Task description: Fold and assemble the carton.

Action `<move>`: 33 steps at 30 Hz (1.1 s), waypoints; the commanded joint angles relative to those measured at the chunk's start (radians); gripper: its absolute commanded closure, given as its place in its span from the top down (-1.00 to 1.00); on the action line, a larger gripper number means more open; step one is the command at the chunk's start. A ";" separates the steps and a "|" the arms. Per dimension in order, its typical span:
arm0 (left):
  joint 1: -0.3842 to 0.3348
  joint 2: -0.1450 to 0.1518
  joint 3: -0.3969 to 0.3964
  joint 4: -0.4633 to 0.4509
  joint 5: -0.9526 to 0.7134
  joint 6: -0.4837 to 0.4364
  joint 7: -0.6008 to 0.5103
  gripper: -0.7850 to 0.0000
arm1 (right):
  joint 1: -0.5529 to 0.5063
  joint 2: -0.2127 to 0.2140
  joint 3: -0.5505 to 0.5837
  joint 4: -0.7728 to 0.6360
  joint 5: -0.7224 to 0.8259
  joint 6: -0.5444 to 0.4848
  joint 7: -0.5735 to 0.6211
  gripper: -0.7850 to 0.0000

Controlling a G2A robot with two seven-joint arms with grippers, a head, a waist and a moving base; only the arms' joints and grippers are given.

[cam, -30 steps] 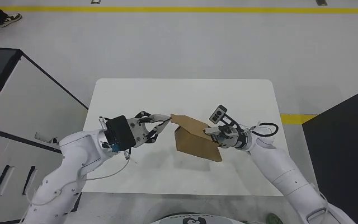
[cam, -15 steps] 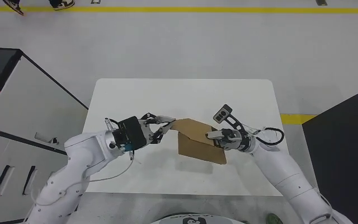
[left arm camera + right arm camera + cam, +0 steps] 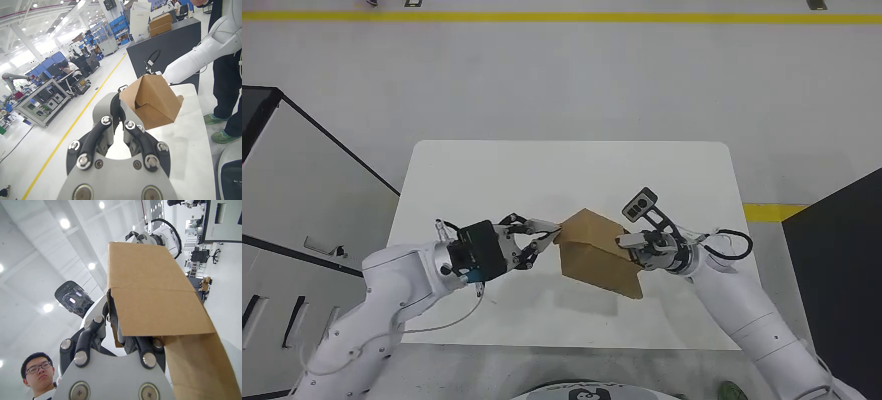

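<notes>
The left gripper (image 3: 118,115) and right gripper (image 3: 113,323) each clamp opposite edges of the carton (image 3: 594,252), seemingly to square it open.

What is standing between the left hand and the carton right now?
Nothing visible: the left hand grips one edge of the brown cardboard carton, the right hand its opposite end, above the white table.
</notes>
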State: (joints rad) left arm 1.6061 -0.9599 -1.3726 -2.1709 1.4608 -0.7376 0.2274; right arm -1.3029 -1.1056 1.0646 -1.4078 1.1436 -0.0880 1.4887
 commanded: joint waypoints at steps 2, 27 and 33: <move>0.001 0.000 0.005 -0.001 0.001 -0.007 0.003 -1.00 | -0.001 -0.002 0.001 0.001 0.002 0.001 0.002 -1.00; -0.011 -0.001 0.027 0.005 -0.027 -0.026 -0.020 -1.00 | -0.014 -0.006 0.029 -0.010 -0.034 -0.050 0.031 -1.00; -0.010 0.000 0.031 -0.012 -0.013 -0.035 -0.016 -1.00 | -0.013 -0.007 0.041 -0.019 -0.063 -0.142 0.047 -1.00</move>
State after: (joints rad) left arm 1.5951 -0.9596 -1.3426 -2.1794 1.4414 -0.7766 0.2120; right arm -1.3160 -1.1119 1.1060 -1.4248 1.0808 -0.2132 1.5366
